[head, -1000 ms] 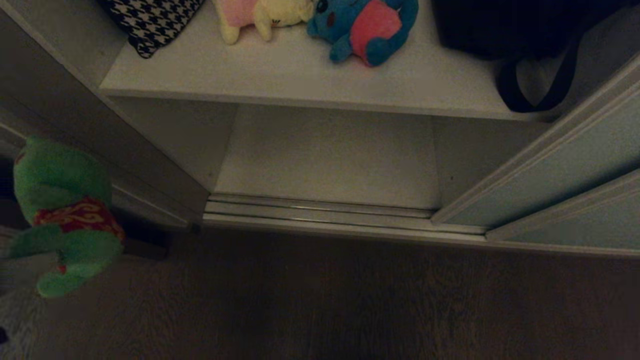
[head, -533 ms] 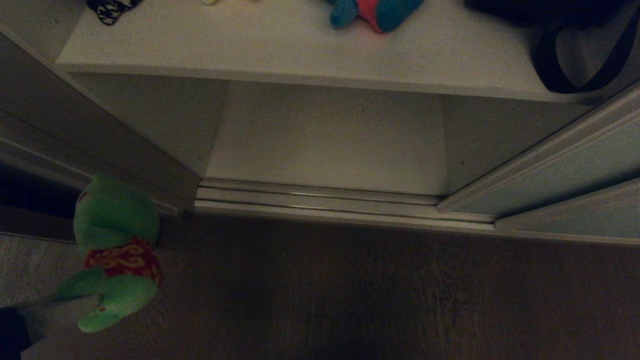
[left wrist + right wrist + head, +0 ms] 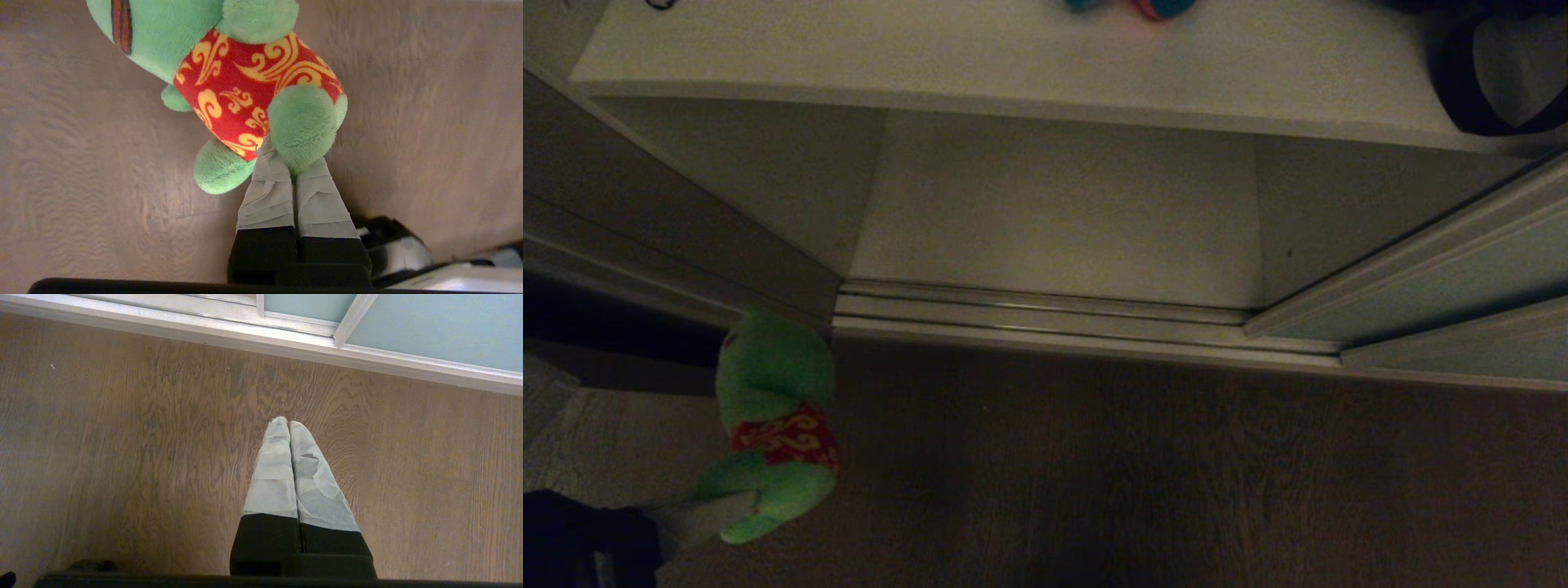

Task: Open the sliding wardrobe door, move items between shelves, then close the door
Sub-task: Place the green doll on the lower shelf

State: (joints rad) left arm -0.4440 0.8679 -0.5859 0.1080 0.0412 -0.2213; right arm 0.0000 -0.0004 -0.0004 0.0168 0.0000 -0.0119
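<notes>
While the door (image 3: 1445, 278) stands slid aside, the left gripper (image 3: 282, 157) hangs above the floor (image 3: 1135, 474), pinched tight on the green toy (image 3: 776, 425). The right gripper (image 3: 288, 424) is closed and empty.

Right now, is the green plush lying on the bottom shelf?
No. The green plush hangs from the shut left gripper over the wood floor, outside the wardrobe.

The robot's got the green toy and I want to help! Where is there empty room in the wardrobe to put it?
The off-white bottom shelf, behind the ribbed metal floor track, lies bare. The upper off-white shelf has a bare front strip; its back is crowded. The left pincer is shut on the green plush toy with the red vest.
</notes>
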